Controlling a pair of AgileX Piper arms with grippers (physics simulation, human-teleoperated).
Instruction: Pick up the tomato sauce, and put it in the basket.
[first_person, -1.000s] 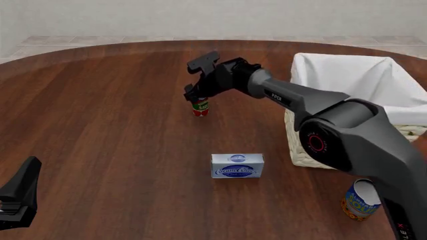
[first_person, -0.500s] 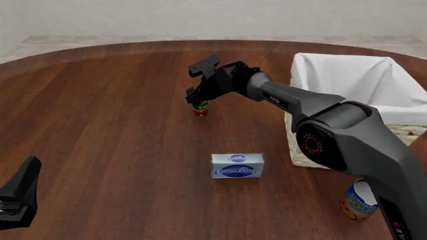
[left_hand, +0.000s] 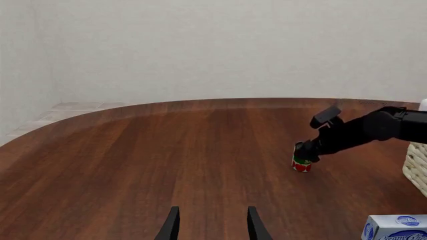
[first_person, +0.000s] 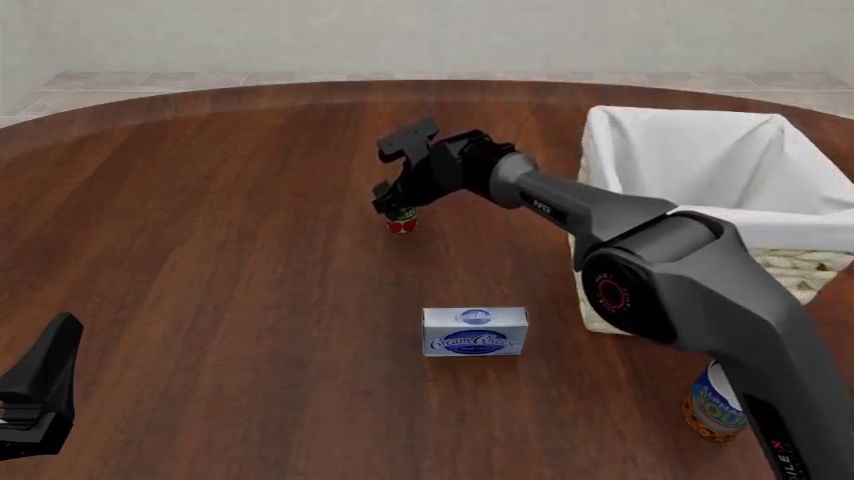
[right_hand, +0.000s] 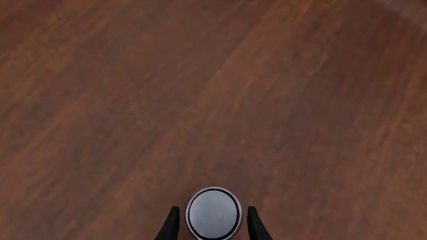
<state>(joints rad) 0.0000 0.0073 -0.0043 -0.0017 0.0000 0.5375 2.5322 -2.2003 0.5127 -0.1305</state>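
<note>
Dark wooden bench (first_person: 240, 250) with a rounded far edge, set against a pale wall, carries all items. Nearest the camera, the left gripper (first_person: 34, 400) sits idle at the bench's near left, its fingers (left_hand: 171, 227) parted and holding nothing. A blue-and-orange can (first_person: 710, 402) stands near right, partly behind the right arm; a blue-and-white box (first_person: 475, 331) lies near the middle. Farther out, the tomato sauce (first_person: 400, 218) stands upright on the bench, well left of the basket. The right gripper (first_person: 394, 200) is lowered over the can: in the wrist view the grey lid (right_hand: 213, 212) sits between the two fingers (right_hand: 173, 225), which flank it closely; firm contact cannot be confirmed. Judged step: securing the grasp. It is best done by keeping the can centred, descending low enough to clamp the body rather than the lid rim, then closing evenly before lifting straight up. The basket (first_person: 603, 300), at far right, shows only its white lining (first_person: 694, 160); no contents are visible.
</note>
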